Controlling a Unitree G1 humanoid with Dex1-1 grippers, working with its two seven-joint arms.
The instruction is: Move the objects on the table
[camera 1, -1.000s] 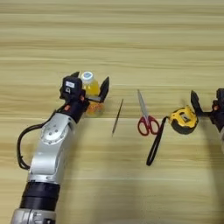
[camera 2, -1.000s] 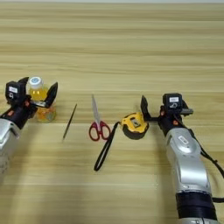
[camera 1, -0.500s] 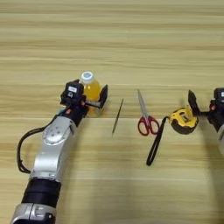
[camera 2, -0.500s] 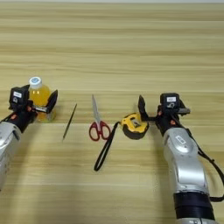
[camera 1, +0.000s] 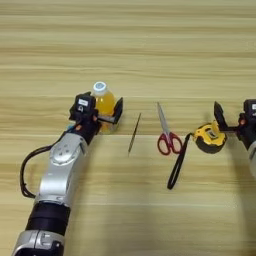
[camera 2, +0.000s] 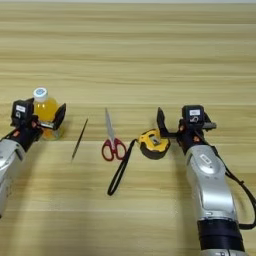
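Observation:
The small orange-drink bottle (camera 1: pixel 104 106) with its white cap stands upright at the left of the table (camera 1: pixel 150 50). My left gripper (camera 1: pixel 102 114) is open around the bottle, one black finger (camera 1: pixel 118 110) at its right side. To the right lie the thin dark stick (camera 1: pixel 134 132) and the red-handled scissors (camera 1: pixel 167 136). The yellow-black tape measure (camera 2: pixel 152 144) lies beyond them, its black strap (camera 2: pixel 120 171) trailing toward me. My right gripper (camera 2: pixel 183 128) stands open just right of the tape measure, one finger (camera 2: pixel 161 122) above its top edge. The small blue piece is beside my left wrist.
A black cable (camera 1: pixel 27 167) loops beside my left forearm. Another cable (camera 2: pixel 242 192) hangs by my right forearm. Bare wood planks stretch across the far half of the table.
The left gripper has settled lower around the bottle with its fingers still open. The right gripper has edged slightly left toward the tape measure. The objects lie where they were.

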